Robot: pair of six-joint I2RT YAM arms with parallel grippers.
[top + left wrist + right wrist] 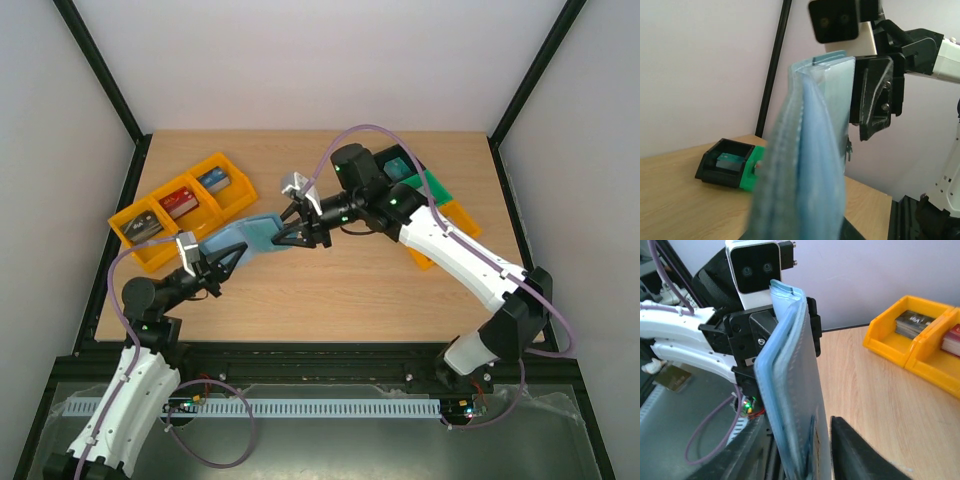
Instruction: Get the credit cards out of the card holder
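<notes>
The blue card holder (240, 241) hangs above the table, stretched between my two grippers. My left gripper (234, 257) is shut on its near-left end; in the left wrist view the card holder (810, 165) rises straight up out of the jaws and hides them. My right gripper (282, 239) sits at the far end, where the material looks darker teal. In the right wrist view the card holder (790, 390) stands between the fingers (855, 450) with a narrow gap beside it, so the right gripper (805, 462) is slightly open. A stack of teal cards lies in the black tray (388, 163).
An orange tray (178, 208) with red, blue and grey cards stands at the back left. Behind the right arm, at the back right, a green tray (436, 186) and another orange tray (463, 217) follow the black one. Black frame posts stand at the rear corners.
</notes>
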